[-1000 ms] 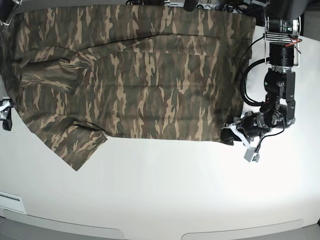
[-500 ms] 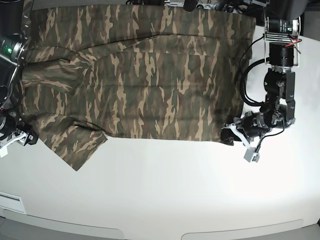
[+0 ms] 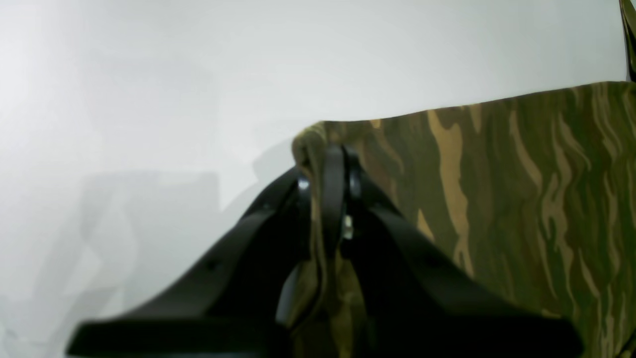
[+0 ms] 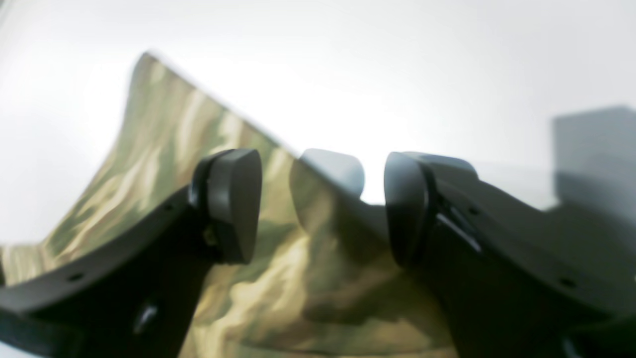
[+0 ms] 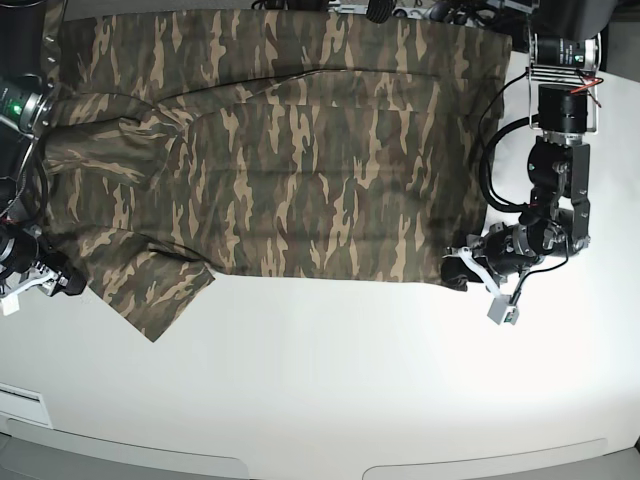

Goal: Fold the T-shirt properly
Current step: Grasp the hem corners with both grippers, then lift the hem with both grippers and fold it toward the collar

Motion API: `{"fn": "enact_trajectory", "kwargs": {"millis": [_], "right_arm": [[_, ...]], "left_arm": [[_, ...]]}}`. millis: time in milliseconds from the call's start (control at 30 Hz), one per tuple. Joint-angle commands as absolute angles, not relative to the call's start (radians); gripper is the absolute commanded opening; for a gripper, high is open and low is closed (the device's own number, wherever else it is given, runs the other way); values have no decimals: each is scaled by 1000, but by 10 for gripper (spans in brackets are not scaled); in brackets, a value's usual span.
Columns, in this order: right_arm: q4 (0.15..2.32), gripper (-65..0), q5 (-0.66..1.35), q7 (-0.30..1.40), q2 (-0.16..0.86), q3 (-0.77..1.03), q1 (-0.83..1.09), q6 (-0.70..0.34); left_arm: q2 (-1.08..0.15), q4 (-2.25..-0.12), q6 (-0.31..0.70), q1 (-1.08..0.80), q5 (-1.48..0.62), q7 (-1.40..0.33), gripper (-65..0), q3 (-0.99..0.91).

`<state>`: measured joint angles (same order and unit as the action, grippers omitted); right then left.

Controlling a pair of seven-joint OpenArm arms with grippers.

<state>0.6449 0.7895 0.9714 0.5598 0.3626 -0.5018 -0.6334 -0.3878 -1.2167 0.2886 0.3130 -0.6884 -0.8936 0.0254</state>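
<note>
Now the T-shirt (image 5: 290,150) lies spread across the far half of the white surface (image 5: 330,380). My left fingers (image 3: 343,169) are pinching its near hem corner, low on the cloth. My right fingers (image 4: 233,199) stand spread over the sleeve edge. Bare surface stretches nearer me.

**Where things lie**

You have the T-shirt (image 5: 290,150) spread flat across the far half of the table (image 5: 330,380). Your left hand (image 5: 458,272) sits at its near corner on the view's right, your right hand (image 5: 62,280) at the sleeve edge on the view's left.
</note>
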Motion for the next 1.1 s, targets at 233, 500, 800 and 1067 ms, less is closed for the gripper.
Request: {"fn": "enact_trajectory", "kwargs": {"millis": [233,500,800,1067], "right_arm": [[653,-345,868,1038,546,275,-497,-698],[690,-650,868,976,550,217,-499,-698],[885,-650,856,911,551,216,-499,-698],[938,-650,757,848,551,214,-533,-698]], "left_arm": [[-399,-1215,269,316,-636,-944,-650,28],[-399,-1215,270,317,-636,-937,-650,28],[-399,-1215,270,357,-591,-825,-650,28],[-399,-1215,270,429,-552,-777,-650,28]]}}
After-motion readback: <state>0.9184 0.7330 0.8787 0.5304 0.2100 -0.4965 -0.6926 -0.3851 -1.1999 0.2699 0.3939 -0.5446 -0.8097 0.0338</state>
